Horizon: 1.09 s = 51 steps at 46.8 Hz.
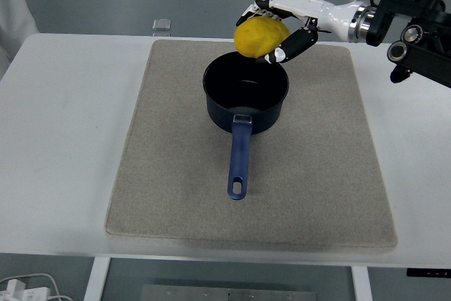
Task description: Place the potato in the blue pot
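Above the far rim of the single blue pot (pixel 245 94), the right hand (pixel 276 25) is grasping the one yellow potato (pixel 260 37), its fingers wrapping around it (held in the air, clear of the rim). The pot is sitting empty on one beige mat (pixel 169 174), its handle pointing toward the near edge of the white table (pixel 63 139).

1 potato (pixel 260 37), 1 blue pot (pixel 245 96), 1 mat (pixel 155 174), 1 table (pixel 63 139), 1 hand (pixel 278 22).
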Available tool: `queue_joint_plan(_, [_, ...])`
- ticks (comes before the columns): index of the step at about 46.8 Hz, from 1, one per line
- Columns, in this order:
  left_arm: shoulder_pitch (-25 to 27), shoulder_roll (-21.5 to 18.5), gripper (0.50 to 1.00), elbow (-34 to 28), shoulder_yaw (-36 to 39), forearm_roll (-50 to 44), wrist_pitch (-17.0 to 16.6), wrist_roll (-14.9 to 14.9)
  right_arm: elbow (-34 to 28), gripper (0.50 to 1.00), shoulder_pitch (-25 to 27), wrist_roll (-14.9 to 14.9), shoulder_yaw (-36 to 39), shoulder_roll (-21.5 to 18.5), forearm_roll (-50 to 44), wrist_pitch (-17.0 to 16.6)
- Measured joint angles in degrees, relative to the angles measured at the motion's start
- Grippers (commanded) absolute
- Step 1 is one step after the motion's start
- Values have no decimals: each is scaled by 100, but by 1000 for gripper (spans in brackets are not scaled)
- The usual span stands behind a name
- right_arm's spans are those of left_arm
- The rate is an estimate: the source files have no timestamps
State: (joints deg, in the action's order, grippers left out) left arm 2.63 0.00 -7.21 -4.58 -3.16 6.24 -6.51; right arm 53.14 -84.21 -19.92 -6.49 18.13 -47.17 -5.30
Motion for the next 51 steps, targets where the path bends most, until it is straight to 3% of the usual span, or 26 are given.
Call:
queue_joint_plan(7, [0,0,1000,0,1,0,0,0,-423,500,13,-4,-44,-523,8,-6])
queue_joint_plan(25, [0,0,1000,0,1,0,0,0,-1066,500,374,-18,-317,-1002,-40,-16])
queue_joint_plan(47, [1,0,1000,0,1,-1,0,1,-1262,500,651,-57,-302,-1049,-99,-76])
queue_joint_plan(49, [1,0,1000,0,1,-1,1,1,-1263,724,651,-54,-288,-1052,-88,-50])
queue_joint_plan(50, [1,0,1000,0,0,-1,0,1,-1263,804,651,-52,-284,-1054,-76,-47])
queue_joint_plan(51, [1,0,1000,0,-1,-1,1,1,-1263,854,651,-51,-269,-1056,-52,-37])
